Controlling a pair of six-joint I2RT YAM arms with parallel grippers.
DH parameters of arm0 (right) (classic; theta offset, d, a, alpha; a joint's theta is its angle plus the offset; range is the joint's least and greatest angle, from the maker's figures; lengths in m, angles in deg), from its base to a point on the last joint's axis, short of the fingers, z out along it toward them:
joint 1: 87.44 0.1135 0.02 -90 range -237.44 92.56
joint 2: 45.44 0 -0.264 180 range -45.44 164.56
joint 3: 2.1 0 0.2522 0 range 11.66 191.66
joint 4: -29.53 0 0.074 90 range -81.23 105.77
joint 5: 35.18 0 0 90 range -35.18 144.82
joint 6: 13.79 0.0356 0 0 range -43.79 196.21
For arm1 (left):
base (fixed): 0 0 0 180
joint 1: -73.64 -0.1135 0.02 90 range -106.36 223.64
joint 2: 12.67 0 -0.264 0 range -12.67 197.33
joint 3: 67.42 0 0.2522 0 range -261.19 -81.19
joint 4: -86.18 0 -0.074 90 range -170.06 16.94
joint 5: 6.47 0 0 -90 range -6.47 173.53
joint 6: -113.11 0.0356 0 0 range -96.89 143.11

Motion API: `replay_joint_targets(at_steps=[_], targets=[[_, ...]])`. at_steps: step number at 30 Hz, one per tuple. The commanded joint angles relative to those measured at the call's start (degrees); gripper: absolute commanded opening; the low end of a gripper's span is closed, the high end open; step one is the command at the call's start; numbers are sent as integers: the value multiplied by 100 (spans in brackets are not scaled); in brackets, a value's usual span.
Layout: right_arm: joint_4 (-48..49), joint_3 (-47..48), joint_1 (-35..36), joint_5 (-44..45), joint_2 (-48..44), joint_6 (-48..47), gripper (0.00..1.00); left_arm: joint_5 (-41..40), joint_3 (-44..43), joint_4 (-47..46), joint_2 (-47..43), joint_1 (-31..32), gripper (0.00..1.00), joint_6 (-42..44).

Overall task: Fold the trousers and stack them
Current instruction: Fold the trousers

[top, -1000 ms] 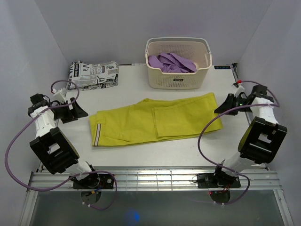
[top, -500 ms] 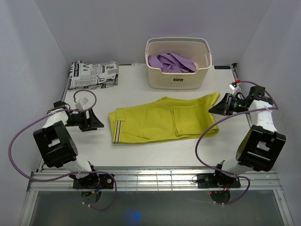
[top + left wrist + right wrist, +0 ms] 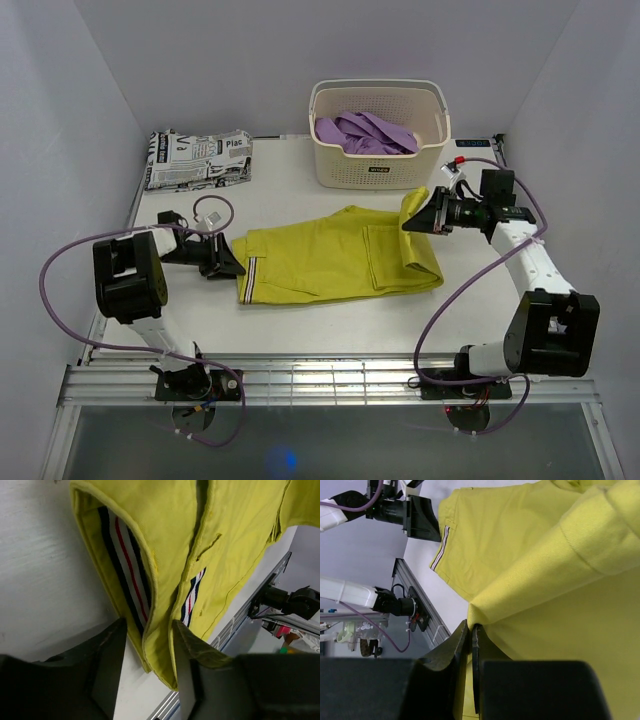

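**Item 1.** Long mustard-yellow cloth trousers (image 3: 330, 262) with a navy, white and red striped tape at the seam. They lie folded on the white table (image 3: 300, 205), in front of the basket and between the two arms. The left end is flat. The right end is raised off the table in a peak.

**Item 2.** Black two-finger left gripper (image 3: 236, 267), low at the left edge of the trousers. Its jaws are partly open and stand astride the cloth edge by the striped tape. Bare table shows between one finger (image 3: 107, 660) and the cloth, so nothing is clamped.

**Item 3.** Black two-finger right gripper (image 3: 410, 227), above the table. Its jaws are pinched together on a fold at the raised right end of the trousers.

**Item 4.** Cream perforated plastic basket (image 3: 380, 172), at the back of the table. It holds a crumpled purple garment (image 3: 365, 133).

**Item 5.** Black-and-white newspaper-print garment (image 3: 198, 158), folded at the back left corner, well apart from the trousers.
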Motion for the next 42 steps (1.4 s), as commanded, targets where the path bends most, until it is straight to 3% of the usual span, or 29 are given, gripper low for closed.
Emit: replay_joint_targets(at_steps=[1, 4, 5, 8, 9, 19, 28, 42], targets=[[1129, 4, 326, -27, -8, 932, 8, -178, -215, -392, 224, 172, 50, -295], [1744, 65, 871, 78, 159, 1424, 8, -64, -250, -428, 374, 242, 38, -383], [1902, 213, 1107, 174, 237, 1495, 8, -12, -259, -428, 462, 277, 25, -401], [2306, 486, 1537, 306, 545, 1793, 8, -55, -233, -419, 594, 374, 3, -463], [2413, 530, 1635, 342, 676, 1899, 8, -99, -224, -428, 603, 391, 0, -463], [3889, 1128, 2892, 676, 1635, 2954, 8, -205, -110, -471, 603, 444, 0, -542], [4523, 1506, 3903, 1018, 2496, 3429, 8, -257, -83, -471, 603, 453, 0, -586], [5182, 2314, 4624, 1247, 3674, 3877, 8, -222, 66, -515, 445, 453, 0, -656]])
